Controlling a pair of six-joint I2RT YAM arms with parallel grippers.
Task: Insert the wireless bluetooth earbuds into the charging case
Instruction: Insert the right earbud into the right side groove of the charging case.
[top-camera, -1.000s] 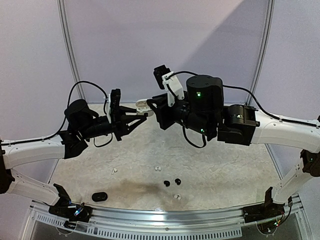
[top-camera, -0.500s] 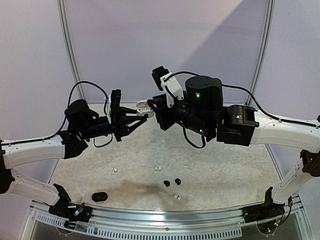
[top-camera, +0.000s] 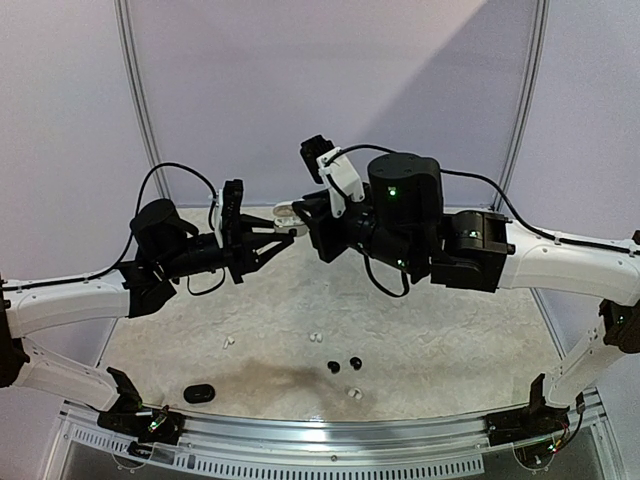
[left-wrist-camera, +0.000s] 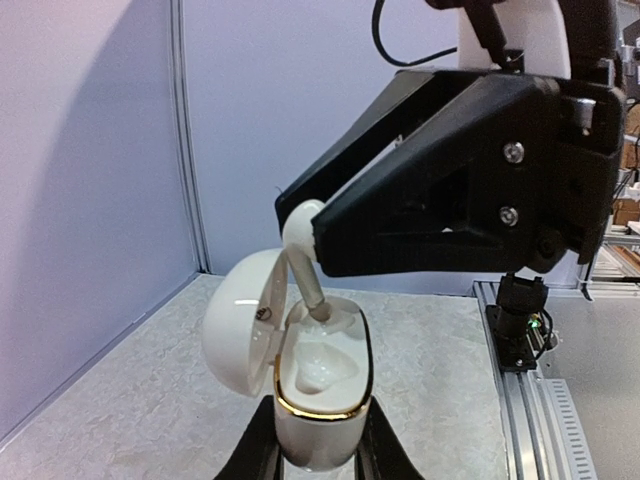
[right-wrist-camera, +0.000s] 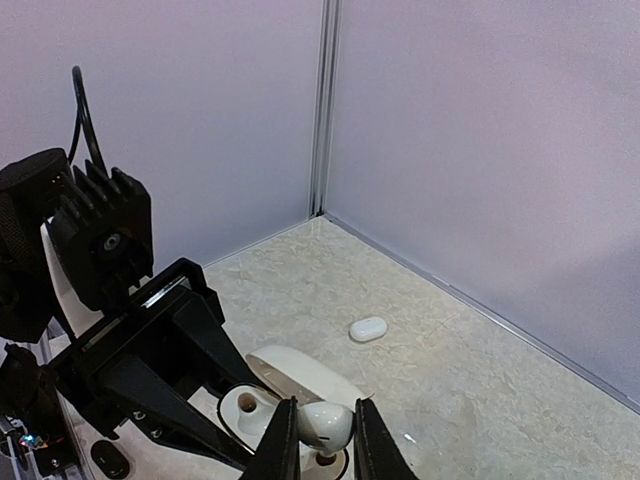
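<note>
- Earbud (left-wrist-camera: 305, 250), white, stemmed: long axis near upright, slightly tilted. Rounded head up, stem tip down in one well of the charging case (left-wrist-camera: 320, 400).
- Right gripper (right-wrist-camera: 322, 445): clamped on the earbud's head. Arm reaches in from the right, raised, wrist angled down over the case.
- Left gripper (top-camera: 285, 227): clamped on the case's lower body from both sides. Arm reaches in from the left, holding the case aloft over the far middle of the table (top-camera: 450, 340).
- Charging case: glossy white, gold rim, hinged lid open.
- Loose earbuds (top-camera: 334, 367): white and black, on the near table, well apart from the case.
</note>
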